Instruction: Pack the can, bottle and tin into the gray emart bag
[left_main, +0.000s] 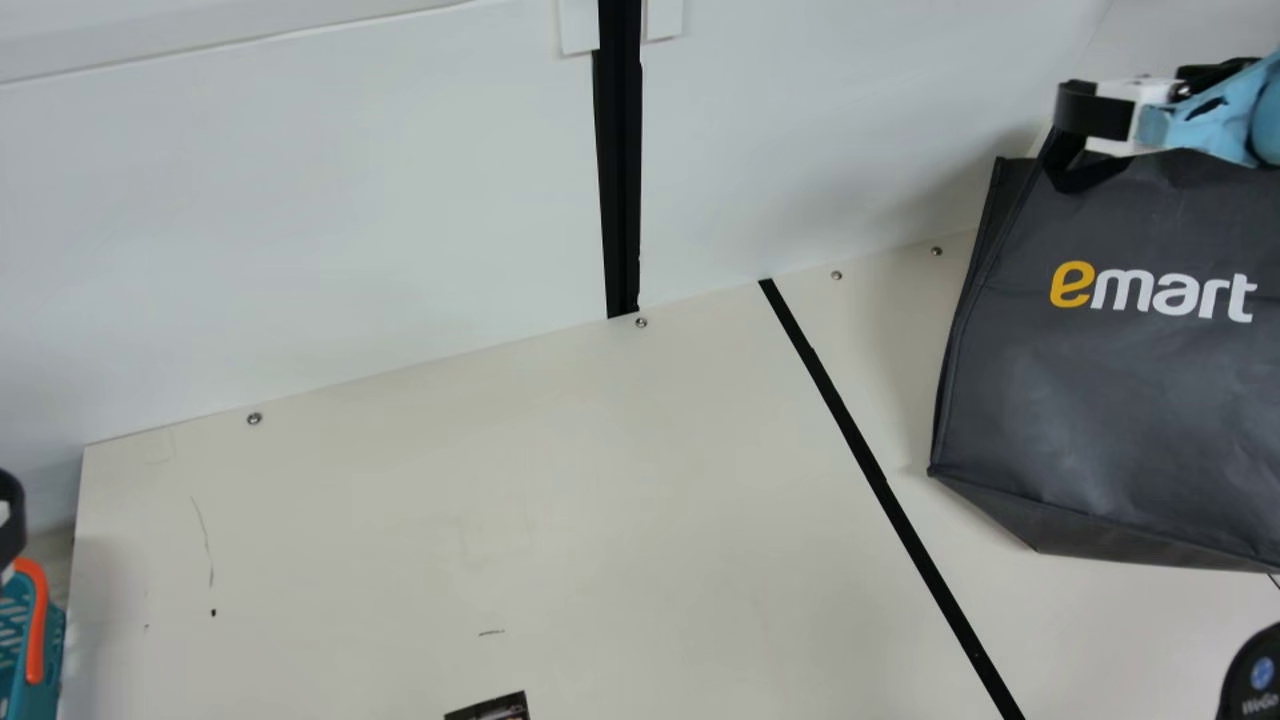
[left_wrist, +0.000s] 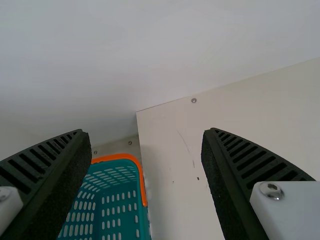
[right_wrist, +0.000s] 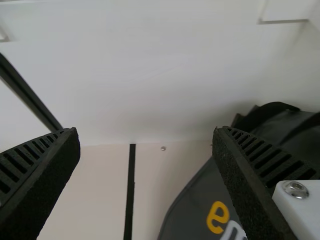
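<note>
Seemingly a robotics lab, with white panels behind a cream table edged with screws.

The main view looks down at a slant from above the desk toward the white wall, close enough that the gray bag is cut off at the right edge. It sits askew: the desk's back edge climbs to the right.

The left wrist view faces the same wall over the desk's left back corner, with the teal basket nearer than in the main view (there, just a sliver at the left edge).

The right wrist view faces the wall nearly squarely, sharing the bag, the desk's black stripe and the wall's black strip with the main view.
</note>
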